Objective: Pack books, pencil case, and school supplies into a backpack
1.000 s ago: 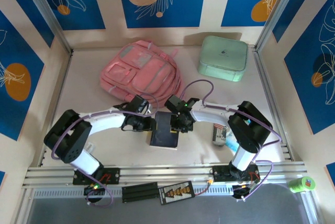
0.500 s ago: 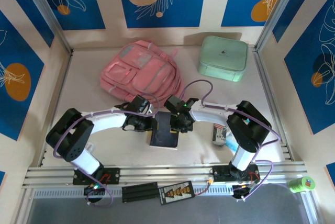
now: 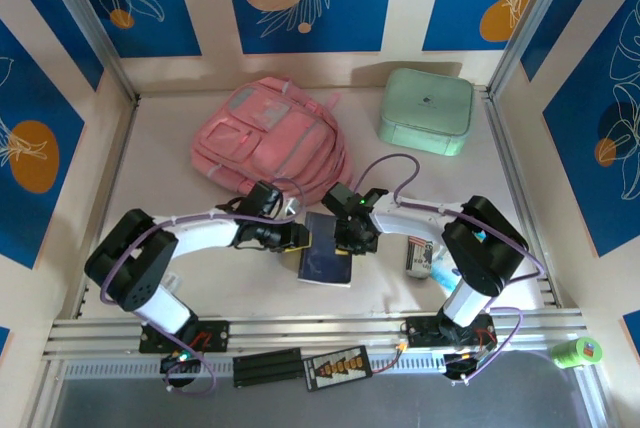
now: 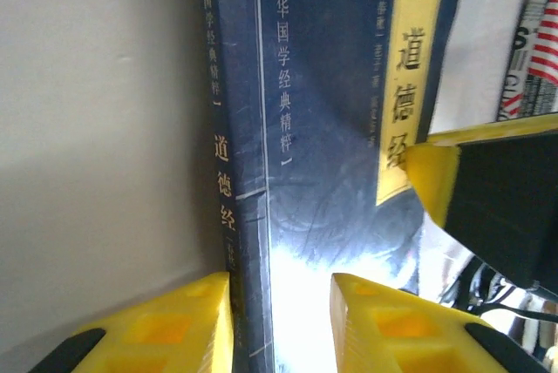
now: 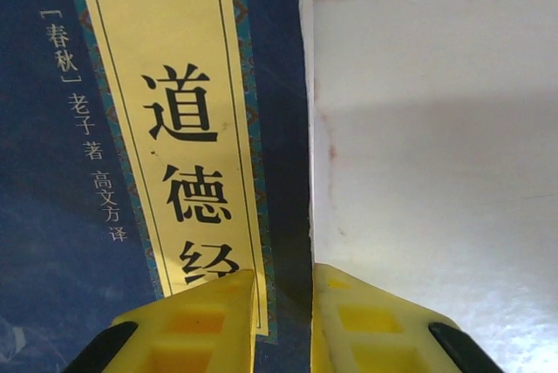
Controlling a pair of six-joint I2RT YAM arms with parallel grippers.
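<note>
Jaws of the left gripper (image 4: 281, 286) stand partly apart, astride the spine of the navy book (image 4: 340, 129). One yellow finger (image 4: 166, 325) is over the bare desk (image 4: 96, 129) just beside the spine, the other over the cover. Jaws of the right gripper (image 5: 283, 279) are drawn narrow, with the book's opposite long edge and a thin strip of cover in the gap; whether they pinch it I cannot tell.

From above, the book lies flat on the desk near the front, between the two grippers, and well outside the backpack (image 3: 265, 138). To its right, beside the right arm, lies a small printed can (image 3: 417, 256).

At the back left, the pink backpack lies on the desk with its pockets facing up; its inside cannot be seen. At the back right sits a mint-green box (image 3: 426, 111) with its lid down, its contents hidden.

The top view gives the layout: both arms reach inward, their grippers at the book's two long sides. The left wrist view adds the white lettering down the spine, the gold label on the cover, a yellow finger of the right gripper touching that cover, and a striped edge of the can. The right wrist view brings the gold label's black characters close and shows pale desk beyond the book's edge.
</note>
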